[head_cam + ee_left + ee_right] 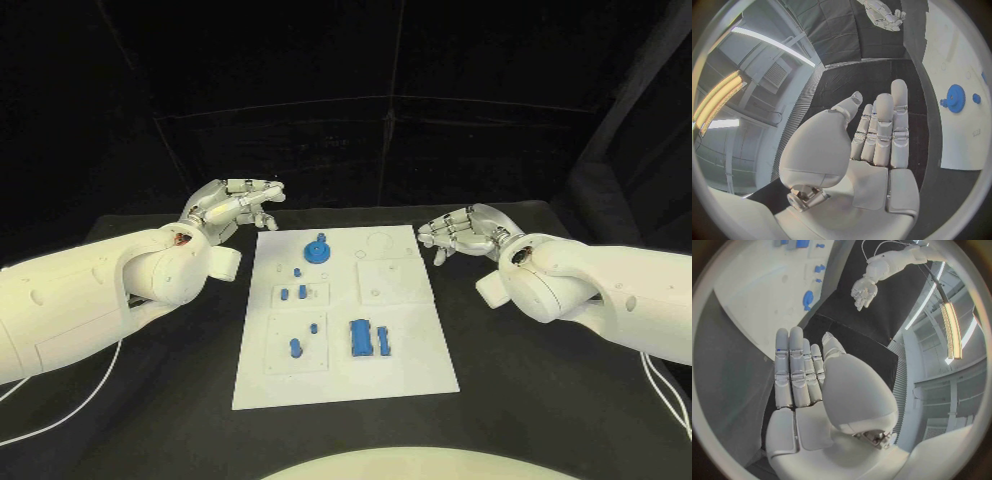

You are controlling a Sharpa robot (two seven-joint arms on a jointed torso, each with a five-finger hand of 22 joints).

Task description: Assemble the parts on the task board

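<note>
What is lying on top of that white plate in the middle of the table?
On the task board sit small blue parts: a gear near its far end, small pegs in the middle, and a block nearer the robot. Whatever lies beneath the board is covered.

The head camera looks down on the white board (346, 320) from above; each wrist camera sits close behind its palm, both catching that board's edge.
</note>
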